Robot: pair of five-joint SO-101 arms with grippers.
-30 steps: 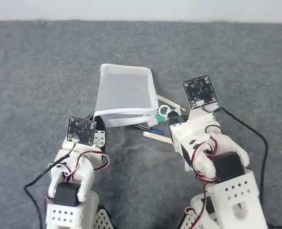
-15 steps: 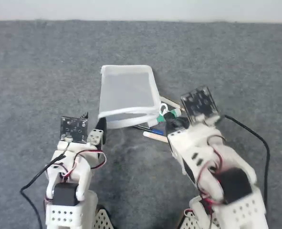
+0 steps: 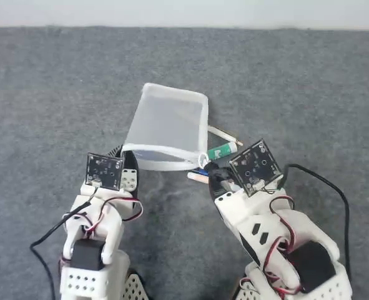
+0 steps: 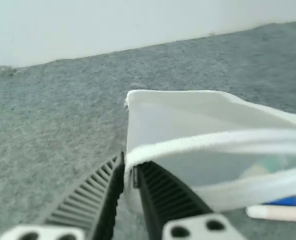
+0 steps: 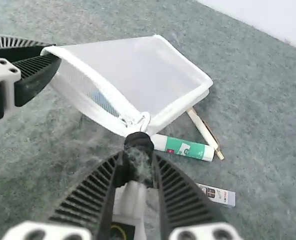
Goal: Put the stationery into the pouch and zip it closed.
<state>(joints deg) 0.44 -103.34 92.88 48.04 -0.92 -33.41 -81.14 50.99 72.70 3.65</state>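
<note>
The white mesh pouch (image 3: 170,125) lies mid-table with its mouth facing the arms. My left gripper (image 3: 129,161) is shut on the mouth's near corner, and the zip edge (image 4: 178,146) is pinched between its jaws (image 4: 130,172). The two zip edges stand apart. My right gripper (image 5: 137,157) is shut on a black-capped item (image 5: 138,144), just short of the zip pull (image 5: 144,120) at the mouth's other end (image 3: 213,174). A green-and-white glue stick (image 5: 183,146), a wooden stick (image 5: 204,131) and a small white bar (image 5: 217,194) lie on the mat beside the pouch.
A blue pen (image 3: 201,172) and a pale stick (image 3: 196,178) lie under the pouch mouth (image 4: 284,201). The grey felt mat (image 3: 296,87) stretches out on all sides. A pale wall (image 3: 184,11) runs along the far edge.
My right arm has drawn back toward the near edge. The pouch has swung, its far end shifting right and its mouth widening. My left gripper keeps its hold on the corner.
</note>
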